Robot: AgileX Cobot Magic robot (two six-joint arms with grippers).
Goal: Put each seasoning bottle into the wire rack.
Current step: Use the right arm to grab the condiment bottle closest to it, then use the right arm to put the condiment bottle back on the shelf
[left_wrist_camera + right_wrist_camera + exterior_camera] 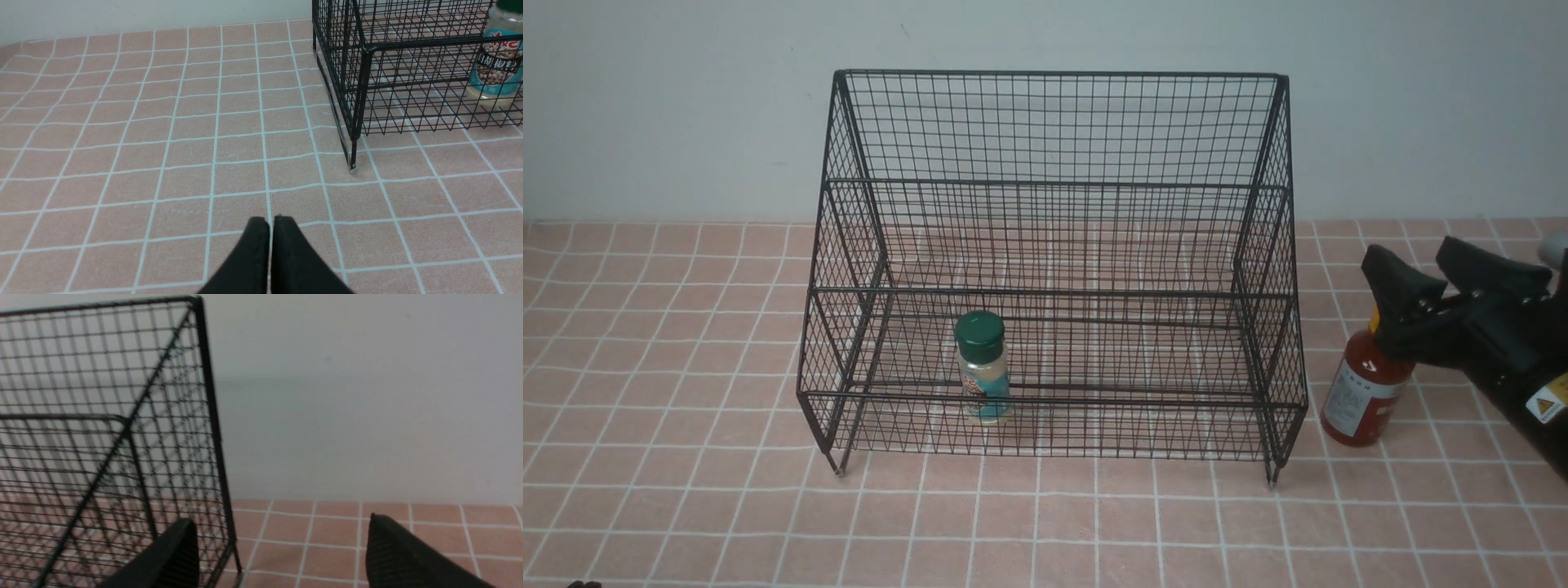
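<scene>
Though outside rack (1058, 185), red bottle (1364, 394) upright.

Illumination is even, diffuse and moderately bright in all views. Shadows on the tabletop (686, 506) are faint. The front view is slightly soft. The left wrist view is sharpest. In the right wrist view the wire rack (209, 400) is blurred.

Front overview plus two low wrist close-ups, wire rack (1054, 184) shared
</scene>
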